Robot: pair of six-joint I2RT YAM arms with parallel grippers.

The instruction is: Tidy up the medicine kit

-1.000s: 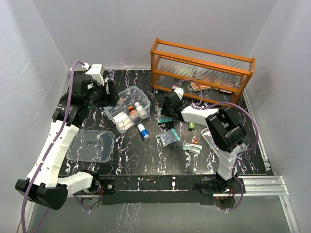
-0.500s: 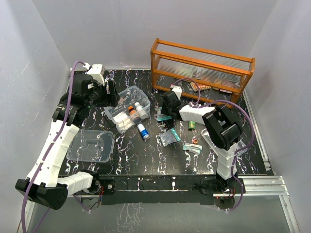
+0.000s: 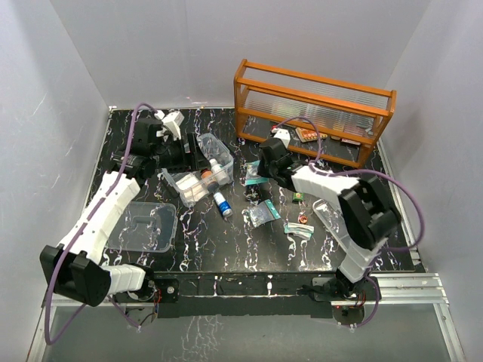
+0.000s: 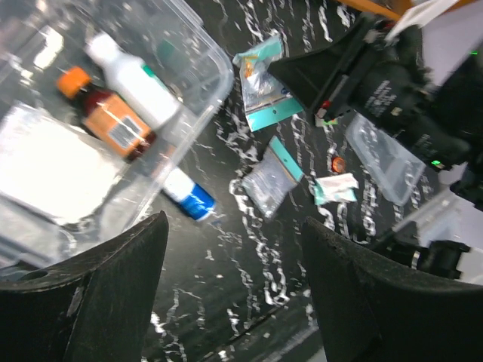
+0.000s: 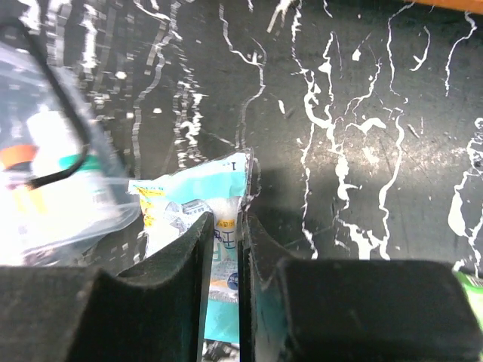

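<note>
Starting nearest us, at about seven o'clock from the medicine kit (image 3: 172,183), the clear lid (image 3: 142,226) lies flat on the table (image 3: 226,256), close beside the box. We judge it light, slick and a little springy. The handle in its middle looks the safest place to pinch, though it shows only as a dim shape through the plastic.

At five o'clock from the kit a blue-capped bottle (image 3: 222,204) lies on its side just beside the wall. Round and hard, it would likely roll, so a grip across its body suits it. Small packets (image 3: 264,214) lie scattered at four o'clock.

The kit itself sits left of the table's middle, open, holding a brown bottle (image 4: 113,124), a white bottle (image 4: 130,74) and a white pad (image 4: 53,166). Its thin walls probably flex, so we would take the rim along a long side.

The left gripper (image 4: 234,226) hovers over it with fingers spread wide, holding nothing. At three o'clock the right gripper (image 5: 226,226) has its fingers drawn almost together on a teal sachet (image 5: 189,197), which looks soft, crinkly and nearly weightless and is pinched at one edge. Farthest, at two o'clock, stands the orange rack (image 3: 313,98).

We cannot find the red cross, read any label, or see the kit's far wall behind the left arm. Glare washes out the box in the right wrist view, and the rack's contents are unclear.
</note>
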